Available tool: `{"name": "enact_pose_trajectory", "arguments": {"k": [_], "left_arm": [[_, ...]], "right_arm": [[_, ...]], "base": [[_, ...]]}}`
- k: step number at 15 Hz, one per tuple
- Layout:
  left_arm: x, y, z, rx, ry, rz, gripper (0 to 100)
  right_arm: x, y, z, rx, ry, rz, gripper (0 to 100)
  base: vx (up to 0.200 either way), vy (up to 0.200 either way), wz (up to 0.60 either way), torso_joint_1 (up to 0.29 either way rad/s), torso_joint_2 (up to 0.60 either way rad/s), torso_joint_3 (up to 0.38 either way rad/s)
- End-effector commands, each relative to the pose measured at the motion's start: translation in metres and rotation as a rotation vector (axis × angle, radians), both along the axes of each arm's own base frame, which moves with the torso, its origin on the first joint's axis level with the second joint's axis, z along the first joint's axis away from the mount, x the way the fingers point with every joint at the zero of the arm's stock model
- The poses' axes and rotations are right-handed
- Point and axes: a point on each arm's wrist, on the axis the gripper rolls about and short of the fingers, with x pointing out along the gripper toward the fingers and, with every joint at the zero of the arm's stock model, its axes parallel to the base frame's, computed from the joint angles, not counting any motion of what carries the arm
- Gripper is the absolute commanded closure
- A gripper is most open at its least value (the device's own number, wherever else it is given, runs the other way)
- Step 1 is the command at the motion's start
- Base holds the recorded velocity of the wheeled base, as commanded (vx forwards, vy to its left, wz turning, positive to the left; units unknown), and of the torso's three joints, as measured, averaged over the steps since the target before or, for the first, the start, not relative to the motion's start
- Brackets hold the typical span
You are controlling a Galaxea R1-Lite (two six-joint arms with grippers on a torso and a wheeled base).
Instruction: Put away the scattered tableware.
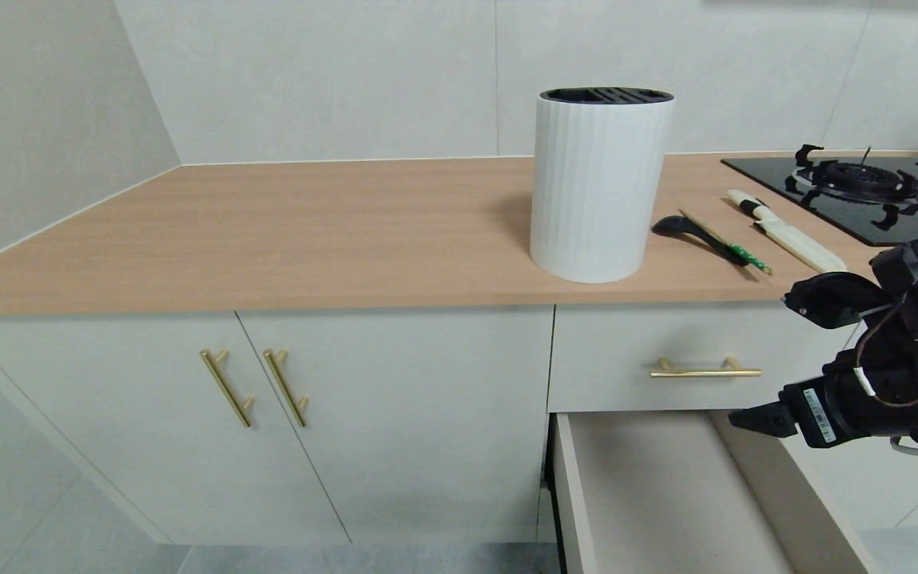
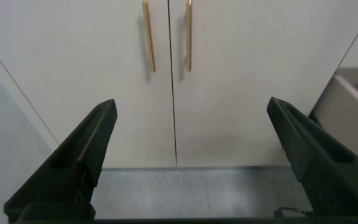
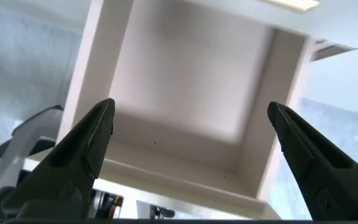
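On the wooden counter [image 1: 268, 239], a black spoon [image 1: 694, 233], a pair of chopsticks with green ends [image 1: 752, 260] and a white knife [image 1: 786, 233] lie just right of a tall white ribbed utensil holder [image 1: 601, 183] with a black slotted top. Below them an empty drawer [image 1: 650, 486] stands pulled out. My right gripper [image 1: 766, 360] hangs open at the drawer's right side, below the counter edge. In the right wrist view the right gripper [image 3: 190, 106] looks into the bare drawer [image 3: 185, 74]. My left gripper [image 2: 191, 106] is open and holds nothing, facing the cabinet doors [image 2: 229, 93].
A black gas hob [image 1: 865, 187] occupies the counter's far right. A shut drawer with a brass handle [image 1: 706, 371] sits above the open one. Two cabinet doors with brass handles [image 1: 256, 387] lie to the left. Grey floor [image 2: 191, 186] lies below the doors.
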Motion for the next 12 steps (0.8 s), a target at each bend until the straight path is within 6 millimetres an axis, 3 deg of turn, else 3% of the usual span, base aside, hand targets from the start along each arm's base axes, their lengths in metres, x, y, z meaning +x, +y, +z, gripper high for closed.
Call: {"name": "enact_pose_trajectory", "arguments": {"k": [1,9,12], "left_arm": [[0.0,0.0,0.0,0.0,-0.001,0.001,0],[0.0,0.0,0.0,0.0,-0.001,-0.001,0],[0.0,0.0,0.0,0.0,-0.001,0.001,0]], "right_arm": [[-0.001,0.0,0.002,0.002,-0.008,0.001,0],[0.0,0.0,0.009,0.019,-0.076,0.002,0],[0.032,0.008,0.021,0.02,-0.179,0.018,0]], "base": [[0.0,0.0,0.0,0.183,-0.47,-0.281],[0.0,0.0,0.0,0.198,-0.47,-0.273],[0.0,0.0,0.0,0.048,-0.12,-0.063]]}}
